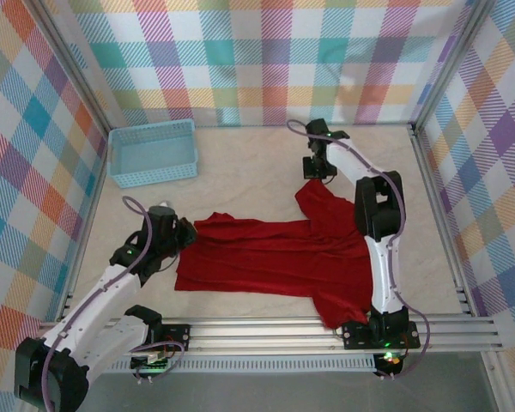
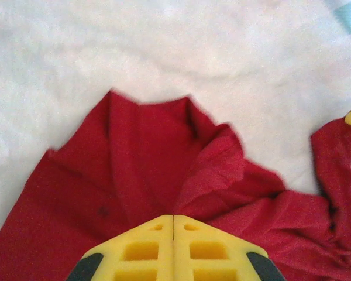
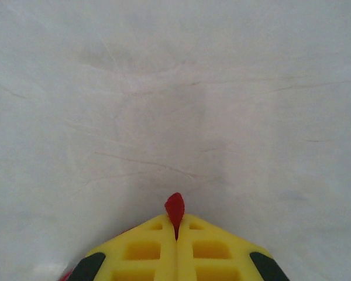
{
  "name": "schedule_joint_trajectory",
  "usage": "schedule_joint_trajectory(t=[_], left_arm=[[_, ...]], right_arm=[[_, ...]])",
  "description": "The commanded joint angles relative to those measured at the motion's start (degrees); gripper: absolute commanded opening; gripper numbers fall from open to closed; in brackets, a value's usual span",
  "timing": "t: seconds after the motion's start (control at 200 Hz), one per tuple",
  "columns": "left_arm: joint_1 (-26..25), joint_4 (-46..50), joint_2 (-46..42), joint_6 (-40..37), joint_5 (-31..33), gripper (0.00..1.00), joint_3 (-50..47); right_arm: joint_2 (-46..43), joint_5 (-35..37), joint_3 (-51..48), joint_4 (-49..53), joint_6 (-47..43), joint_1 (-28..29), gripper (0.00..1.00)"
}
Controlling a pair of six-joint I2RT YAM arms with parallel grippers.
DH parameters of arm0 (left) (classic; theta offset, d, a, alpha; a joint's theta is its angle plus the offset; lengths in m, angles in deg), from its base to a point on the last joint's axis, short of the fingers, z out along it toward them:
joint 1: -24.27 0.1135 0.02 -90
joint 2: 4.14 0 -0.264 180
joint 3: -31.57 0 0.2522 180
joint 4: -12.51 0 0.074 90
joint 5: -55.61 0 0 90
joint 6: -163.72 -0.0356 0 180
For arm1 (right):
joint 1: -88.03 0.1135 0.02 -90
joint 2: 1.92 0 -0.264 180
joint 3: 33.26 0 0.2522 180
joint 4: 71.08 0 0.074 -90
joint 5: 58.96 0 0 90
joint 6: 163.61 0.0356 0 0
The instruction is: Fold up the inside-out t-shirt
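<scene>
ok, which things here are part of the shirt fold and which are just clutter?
Job:
- red t-shirt, rumpled
- left gripper, shut and empty above the shirt's left end
- right gripper, shut on a pinch of red cloth

Lying about:
- light-blue basket, far left corner, apart from the shirt

T-shirt (image 1: 266, 262) on table (image 1: 240, 172), basket (image 1: 154, 178) behind-left.
</scene>
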Motion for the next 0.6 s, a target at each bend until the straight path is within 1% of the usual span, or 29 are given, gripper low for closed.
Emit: schedule_joint_trajectory(t=[0.0, 0.07, 0.185, 0.275, 0.335, 0.43, 0.595], left_arm=[[2.95, -0.07, -0.97, -2.06, -0.06, 0.0, 5.15], [5.39, -0.45, 0.05, -2.3, -1.86, 0.0, 8.11], [8.97, -1.43, 1.85, -2.41, -4.07, 0.0, 12.59], [9.86, -2.59, 1.76, -1.68, -4.62, 0.0, 13.57], [9.88, -3.49, 1.28, -1.33, -6.85, 0.0, 12.35], [9.78, -2.08, -0.23, -0.31, -10.12, 0.0, 8.07], [8.81, 2.1, -4.32, 0.35, -14.19, 0.0, -4.09]], right_arm=[[-13.28, 5.1, 6.0, 0.27, -3.03, -0.68, 0.0], [-17.28, 6.74, 7.75, 0.22, -3.51, -1.34, 0.0], [-23.22, 7.4, 8.8, -1.01, -3.9, -2.54, 0.0], [-27.85, 7.01, 8.26, -1.09, -3.02, -3.62, 0.0], [-31.63, 6.13, 5.95, -0.84, -1.87, -4.18, 0.0], [-39.18, 5.64, -2.84, -1.39, 0.59, -4.29, 0.0], [-53.51, 5.77, -27.46, -3.56, 7.42, -5.83, 0.0]])
